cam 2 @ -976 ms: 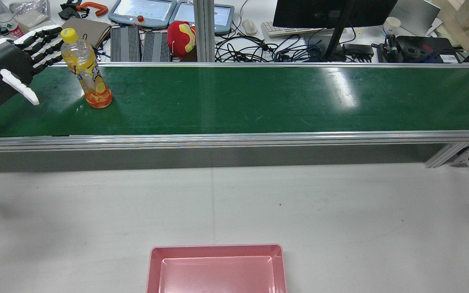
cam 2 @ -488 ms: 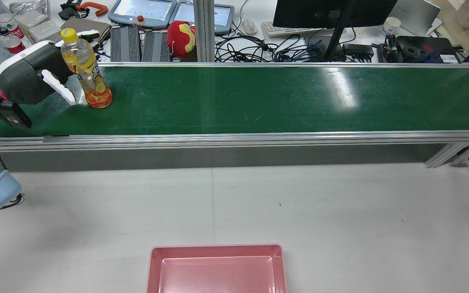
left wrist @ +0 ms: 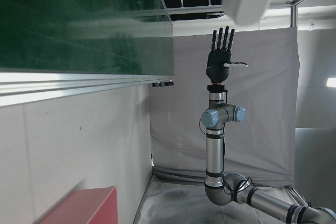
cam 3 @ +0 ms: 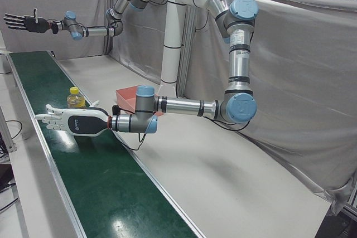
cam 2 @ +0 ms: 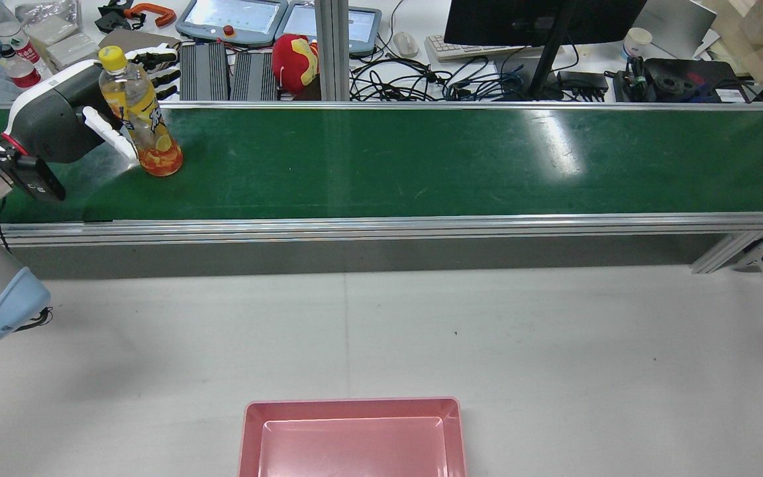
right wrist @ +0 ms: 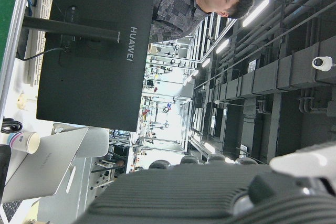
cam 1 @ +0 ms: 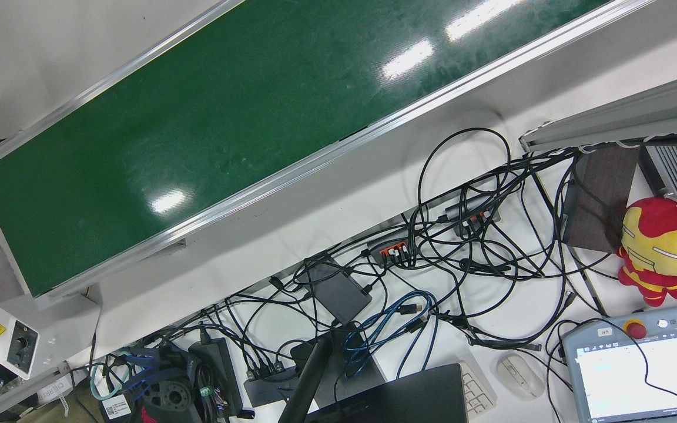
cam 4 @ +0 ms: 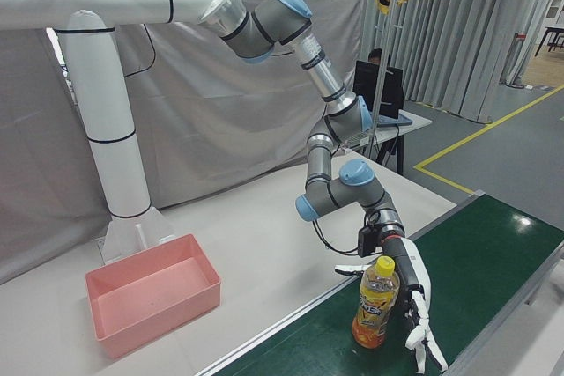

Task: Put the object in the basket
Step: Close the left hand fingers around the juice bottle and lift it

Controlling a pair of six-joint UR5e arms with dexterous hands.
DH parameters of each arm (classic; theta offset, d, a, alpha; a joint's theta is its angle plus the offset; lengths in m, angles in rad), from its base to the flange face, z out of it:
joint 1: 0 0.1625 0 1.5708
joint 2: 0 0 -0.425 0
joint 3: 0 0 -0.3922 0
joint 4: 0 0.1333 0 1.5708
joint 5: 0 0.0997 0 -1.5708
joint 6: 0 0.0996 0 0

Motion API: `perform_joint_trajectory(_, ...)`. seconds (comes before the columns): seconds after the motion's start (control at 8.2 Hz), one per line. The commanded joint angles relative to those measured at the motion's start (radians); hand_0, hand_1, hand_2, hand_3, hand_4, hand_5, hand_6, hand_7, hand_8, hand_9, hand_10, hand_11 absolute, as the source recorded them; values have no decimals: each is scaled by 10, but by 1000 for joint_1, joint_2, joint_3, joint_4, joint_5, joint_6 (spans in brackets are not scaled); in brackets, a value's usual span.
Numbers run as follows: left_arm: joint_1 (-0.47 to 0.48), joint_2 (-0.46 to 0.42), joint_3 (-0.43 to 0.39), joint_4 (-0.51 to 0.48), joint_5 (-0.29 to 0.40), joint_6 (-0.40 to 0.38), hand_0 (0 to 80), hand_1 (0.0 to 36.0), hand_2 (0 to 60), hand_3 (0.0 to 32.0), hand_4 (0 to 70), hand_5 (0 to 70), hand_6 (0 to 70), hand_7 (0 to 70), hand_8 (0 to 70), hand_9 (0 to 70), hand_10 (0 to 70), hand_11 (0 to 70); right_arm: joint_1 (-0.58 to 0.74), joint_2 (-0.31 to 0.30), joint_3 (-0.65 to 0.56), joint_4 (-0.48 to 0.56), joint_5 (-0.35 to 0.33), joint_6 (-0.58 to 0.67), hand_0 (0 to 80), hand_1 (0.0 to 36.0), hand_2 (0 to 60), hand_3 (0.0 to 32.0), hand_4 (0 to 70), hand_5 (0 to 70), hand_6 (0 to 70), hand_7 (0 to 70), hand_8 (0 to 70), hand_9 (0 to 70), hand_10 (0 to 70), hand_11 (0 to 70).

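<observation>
An orange drink bottle [cam 2: 143, 126] with a yellow cap stands upright on the green conveyor belt [cam 2: 421, 159], near its left end. My left hand [cam 2: 57, 122] is starting to close on it, thumb in front of the bottle and fingers [cam 2: 159, 66] reaching behind it. The right-front view shows the bottle [cam 4: 374, 310] before the palm of this hand [cam 4: 414, 292], fingers straight. The bottle [cam 3: 75, 100] and left hand [cam 3: 70, 122] also show in the left-front view. My right hand [cam 3: 25, 23] is open, raised high at the belt's far end. The pink basket [cam 2: 355, 402] sits empty on the white table.
Behind the belt lies a cluttered desk with a monitor [cam 2: 540, 20], cables [cam 1: 462, 235], pendants and a red plush toy [cam 2: 295, 63]. An aluminium rail [cam 2: 381, 228] edges the belt. White table [cam 2: 554, 344] lies between the belt and the basket.
My left hand has moved right along the belt to the bottle; its fingers now reach behind the bottle and its thumb in front. The bottle has not moved.
</observation>
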Motion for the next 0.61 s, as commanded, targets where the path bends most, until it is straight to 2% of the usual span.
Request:
perform_joint_trajectory(0.0, 2, 5, 0, 36, 2, -6, 477, 360, 600, 0, 479, 700, 134, 173, 267, 365, 364, 533, 1, 0, 0, 0, 1, 0, 0, 0, 0, 0, 0, 0, 0, 0, 0, 0, 0, 0)
perform_joint_trajectory(0.12, 2, 14, -3, 36, 0, -6, 570, 360, 600, 0, 700, 700, 663, 592, 696, 700, 682, 700, 1, 0, 0, 0, -1, 0, 0, 0, 0, 0, 0, 0, 0, 0, 0, 0, 0, 0)
perform_joint_trajectory(0.24, 2, 18, -10, 36, 0, -7, 724, 360, 600, 0, 700, 700, 700, 700, 700, 700, 700, 700, 1, 0, 0, 0, -1, 0, 0, 0, 0, 0, 0, 0, 0, 0, 0, 0, 0, 0)
perform_joint_trajectory(0.37, 2, 16, -12, 36, 0, -7, 800, 360, 600, 0, 700, 700, 700, 700, 700, 700, 700, 700, 0, 0, 2, 0, -1, 0, 0, 0, 0, 0, 0, 0, 0, 0, 0, 0, 0, 0)
perform_joint_trajectory(0.49, 2, 16, -41, 36, 0, -9, 800, 360, 600, 0, 700, 700, 700, 700, 700, 700, 700, 700, 1, 0, 2, 0, -1, 2, 0, 0, 0, 0, 0, 0, 0, 0, 0, 0, 0, 0)
